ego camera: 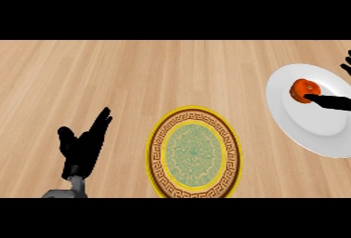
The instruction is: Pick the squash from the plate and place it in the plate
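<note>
On the round white plate (pixel 322 130) at the right of the pale wooden counter (pixel 137 69), the small orange squash (pixel 302 88) lay in the upper part, with bare wood between it and the gold-rimmed plate with a green patterned centre (pixel 152 153) near the lower edge. One straight black finger of the right hand (pixel 334 102) reached across the white plate, its tip touching the squash, the other fingertips spread well apart from it. The left hand (pixel 82 148) rested at lower left, fingers straight and up, holding nothing.
</note>
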Action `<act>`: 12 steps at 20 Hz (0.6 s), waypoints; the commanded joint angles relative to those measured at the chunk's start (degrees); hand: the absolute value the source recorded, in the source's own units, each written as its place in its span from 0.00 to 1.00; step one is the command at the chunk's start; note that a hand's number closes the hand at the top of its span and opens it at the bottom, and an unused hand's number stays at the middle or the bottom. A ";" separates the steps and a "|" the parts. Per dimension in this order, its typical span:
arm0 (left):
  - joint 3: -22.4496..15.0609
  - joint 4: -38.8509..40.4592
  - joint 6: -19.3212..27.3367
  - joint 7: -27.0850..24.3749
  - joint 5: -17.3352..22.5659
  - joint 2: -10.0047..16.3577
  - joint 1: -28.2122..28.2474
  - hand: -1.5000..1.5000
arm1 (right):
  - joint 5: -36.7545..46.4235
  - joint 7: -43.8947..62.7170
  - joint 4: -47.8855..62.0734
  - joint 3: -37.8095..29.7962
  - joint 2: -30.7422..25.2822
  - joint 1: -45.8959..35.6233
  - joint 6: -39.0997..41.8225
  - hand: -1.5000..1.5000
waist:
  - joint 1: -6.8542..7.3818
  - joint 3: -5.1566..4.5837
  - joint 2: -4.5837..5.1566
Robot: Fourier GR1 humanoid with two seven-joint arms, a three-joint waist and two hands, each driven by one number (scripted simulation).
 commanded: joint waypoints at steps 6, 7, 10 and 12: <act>-1.24 1.96 0.89 0.38 -1.19 -1.70 1.53 0.50 | -5.43 -1.94 7.30 -5.87 -10.04 1.11 19.80 0.00 | -0.98 -0.32 0.11; 1.18 1.66 -0.10 2.34 0.79 -0.08 -0.02 0.50 | -4.82 -1.54 6.78 -4.88 -10.45 1.54 22.69 0.00 | -1.57 -0.42 -0.27; 2.25 6.09 -1.97 -1.43 1.20 0.51 -0.66 0.50 | -4.34 -6.18 7.37 -4.43 -11.85 5.38 29.23 0.00 | -1.76 -0.40 -0.08; 0.38 0.66 -0.40 0.89 0.67 -0.87 3.01 0.50 | -4.22 -7.99 7.74 -4.30 -14.01 7.86 34.13 0.00 | -1.56 -0.38 -0.34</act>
